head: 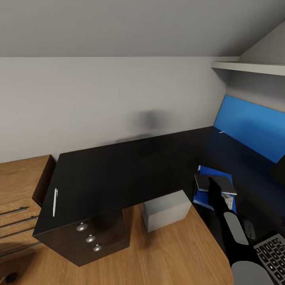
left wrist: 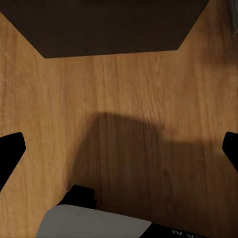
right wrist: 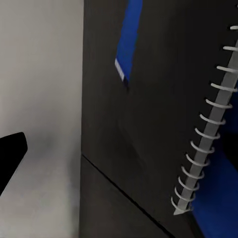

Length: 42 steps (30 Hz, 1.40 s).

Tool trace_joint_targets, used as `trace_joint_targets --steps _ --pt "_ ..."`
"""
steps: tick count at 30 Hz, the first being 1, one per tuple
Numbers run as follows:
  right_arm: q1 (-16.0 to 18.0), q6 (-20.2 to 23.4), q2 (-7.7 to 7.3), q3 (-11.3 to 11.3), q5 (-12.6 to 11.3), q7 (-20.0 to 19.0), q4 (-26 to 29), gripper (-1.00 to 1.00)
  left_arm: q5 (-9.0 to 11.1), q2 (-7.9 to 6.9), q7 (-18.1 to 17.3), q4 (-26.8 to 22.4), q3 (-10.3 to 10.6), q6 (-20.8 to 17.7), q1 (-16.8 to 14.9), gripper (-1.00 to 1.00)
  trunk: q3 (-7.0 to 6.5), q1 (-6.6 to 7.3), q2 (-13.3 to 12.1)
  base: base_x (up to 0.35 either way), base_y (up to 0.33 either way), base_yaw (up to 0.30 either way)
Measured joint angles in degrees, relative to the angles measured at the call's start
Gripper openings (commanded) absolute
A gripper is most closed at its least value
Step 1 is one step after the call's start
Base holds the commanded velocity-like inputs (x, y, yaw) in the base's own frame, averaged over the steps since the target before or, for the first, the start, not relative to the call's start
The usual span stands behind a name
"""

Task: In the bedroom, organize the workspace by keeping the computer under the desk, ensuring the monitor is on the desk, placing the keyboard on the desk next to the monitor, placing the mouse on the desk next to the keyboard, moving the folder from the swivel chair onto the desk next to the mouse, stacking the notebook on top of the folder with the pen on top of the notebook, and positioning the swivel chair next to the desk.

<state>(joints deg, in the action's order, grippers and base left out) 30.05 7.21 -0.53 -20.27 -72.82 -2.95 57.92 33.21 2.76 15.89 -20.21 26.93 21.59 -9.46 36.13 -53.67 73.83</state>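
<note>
- The pen (head: 54, 202) lies at the table's (head: 114, 174) far left edge, its long axis running along that edge, above the drawers (head: 90, 238).
- My left tool (left wrist: 119, 148) hangs over the wooden floor (left wrist: 124, 89) just off the table's corner, fingers wide apart and holding nothing. I judge this arm the nearer one for the pen.
- The notebook (head: 215, 183) lies on the blue folder (head: 215, 173) on the table's right wing, spiral binding showing in the right wrist view.
- My right tool (head: 227, 198) sits over the notebook. One finger (right wrist: 10, 153) shows far out to the side, so I read it as apart. The pen is well apart from it, across the table.
</note>
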Motion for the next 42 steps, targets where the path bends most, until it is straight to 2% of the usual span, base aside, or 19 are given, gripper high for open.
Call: trace_joint_targets --steps 29,42 --pt "-0.03 0.01 0.15 0.33 0.37 -0.05 0.19 1.0 -0.06 0.0 -0.09 -0.01 0.0 0.22 -0.01 1.0 0.01 -0.01 -0.01 -0.07 0.0 0.0" --pt "-0.04 0.02 0.16 0.37 0.4 -0.09 0.18 1.0 -0.09 0.0 0.08 -0.01 0.0 0.26 0.0 1.0 -2.32 2.84 -5.21 0.0 0.0 0.0"
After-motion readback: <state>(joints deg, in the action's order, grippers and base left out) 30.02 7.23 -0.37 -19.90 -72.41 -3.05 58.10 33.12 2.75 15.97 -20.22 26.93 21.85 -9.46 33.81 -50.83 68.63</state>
